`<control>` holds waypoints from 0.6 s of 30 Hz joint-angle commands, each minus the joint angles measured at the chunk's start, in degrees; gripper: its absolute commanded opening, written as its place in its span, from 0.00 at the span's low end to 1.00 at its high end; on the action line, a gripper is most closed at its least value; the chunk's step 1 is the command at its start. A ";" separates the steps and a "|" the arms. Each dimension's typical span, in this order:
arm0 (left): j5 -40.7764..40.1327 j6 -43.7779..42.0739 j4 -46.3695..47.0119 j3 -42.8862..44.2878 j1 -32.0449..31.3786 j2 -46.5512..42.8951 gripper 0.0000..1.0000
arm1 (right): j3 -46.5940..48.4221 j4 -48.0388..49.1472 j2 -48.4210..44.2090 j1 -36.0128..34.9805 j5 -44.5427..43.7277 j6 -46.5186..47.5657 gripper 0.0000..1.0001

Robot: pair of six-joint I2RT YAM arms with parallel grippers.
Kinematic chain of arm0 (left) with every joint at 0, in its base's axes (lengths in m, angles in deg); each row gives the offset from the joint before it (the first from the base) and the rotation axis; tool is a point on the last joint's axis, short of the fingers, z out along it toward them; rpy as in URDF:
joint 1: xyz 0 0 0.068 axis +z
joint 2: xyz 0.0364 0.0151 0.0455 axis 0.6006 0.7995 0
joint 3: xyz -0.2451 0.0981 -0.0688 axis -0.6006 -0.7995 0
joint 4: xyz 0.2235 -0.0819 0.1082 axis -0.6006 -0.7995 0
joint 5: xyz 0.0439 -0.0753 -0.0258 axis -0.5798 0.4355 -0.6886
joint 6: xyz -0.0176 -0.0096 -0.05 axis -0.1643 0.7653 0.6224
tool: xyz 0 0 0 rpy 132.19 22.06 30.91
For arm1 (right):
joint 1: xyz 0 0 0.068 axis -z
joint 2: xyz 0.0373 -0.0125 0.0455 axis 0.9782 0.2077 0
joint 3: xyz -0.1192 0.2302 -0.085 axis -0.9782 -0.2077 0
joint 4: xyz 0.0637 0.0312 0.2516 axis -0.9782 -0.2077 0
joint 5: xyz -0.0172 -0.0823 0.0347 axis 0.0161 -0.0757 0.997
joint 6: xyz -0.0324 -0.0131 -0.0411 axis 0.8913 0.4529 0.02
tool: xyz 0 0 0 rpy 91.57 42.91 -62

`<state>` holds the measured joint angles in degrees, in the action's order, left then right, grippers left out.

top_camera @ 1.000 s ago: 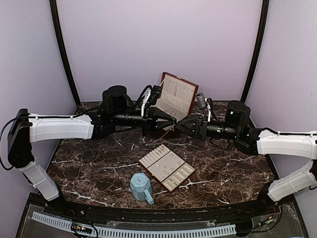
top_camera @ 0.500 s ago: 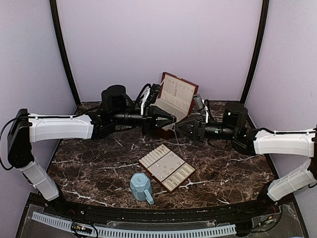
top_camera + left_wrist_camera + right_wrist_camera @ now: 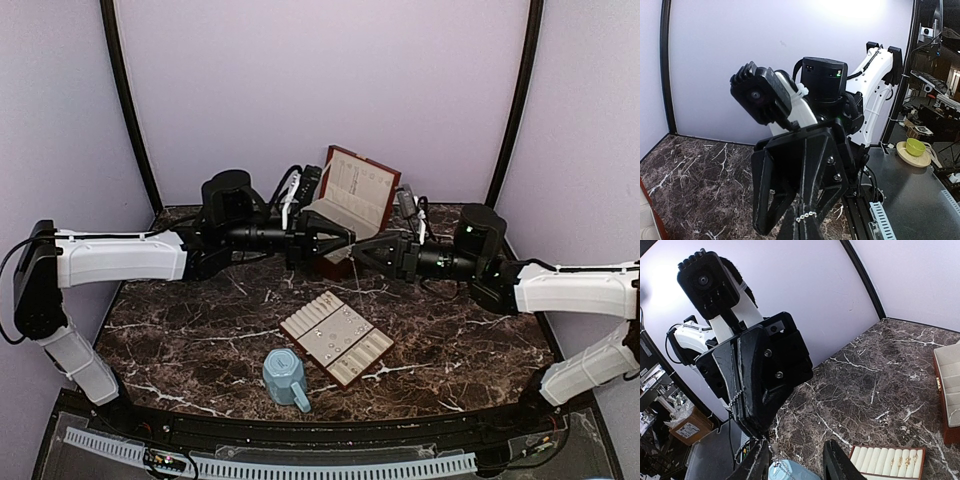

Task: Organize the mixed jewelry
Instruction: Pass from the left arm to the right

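Two grippers tip-to-tip: left gripper (image 3: 802,228) pinches chain (image 3: 806,216), right gripper (image 3: 797,462) spread; chain hanging below.

Silvery chain (image 3: 806,216) aloft, tiny studs (image 3: 901,460) stowed
Thin and beaded, the chain dangles from the left gripper (image 3: 801,229) tips; the studs sit in slots of the tray (image 3: 867,460).

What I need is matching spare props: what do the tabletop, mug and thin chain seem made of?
Tabletop: polished dark-brown marble or marble-look laminate; white veins, slight sheen.
Mug: light-blue, faceted, matte; ceramic or plastic, can't tell.
Chain: silvery metal, probably; tiny bright links catching light.
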<state>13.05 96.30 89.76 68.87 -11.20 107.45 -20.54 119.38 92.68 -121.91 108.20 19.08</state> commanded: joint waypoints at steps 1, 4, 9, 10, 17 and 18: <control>1.15 0.77 2.05 -0.48 -0.09 -2.89 0.00 | -0.53 3.31 -1.16 -0.48 -0.49 -0.46 0.37; 1.29 0.92 2.03 -0.50 -0.06 -2.98 0.00 | -0.07 3.09 -0.90 -0.49 -0.13 -0.20 0.37; 1.60 1.00 1.95 -0.24 -0.13 -2.91 0.00 | 0.21 3.08 -0.28 -0.62 0.19 0.14 0.36; 1.60 1.07 1.99 -0.26 -0.11 -2.93 0.00 | 0.37 2.96 -0.09 -0.66 0.21 0.25 0.36; 1.85 1.29 2.36 -0.21 -0.09 -2.81 0.00 | 1.46 2.59 1.15 -0.92 0.24 1.26 0.35; 1.87 1.31 2.37 -0.20 -0.10 -2.73 0.00 | 1.54 2.59 1.35 -1.05 0.36 1.32 0.35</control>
<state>13.61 97.07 89.80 68.87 -11.20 107.17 -20.51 119.38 93.14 -122.26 108.22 19.47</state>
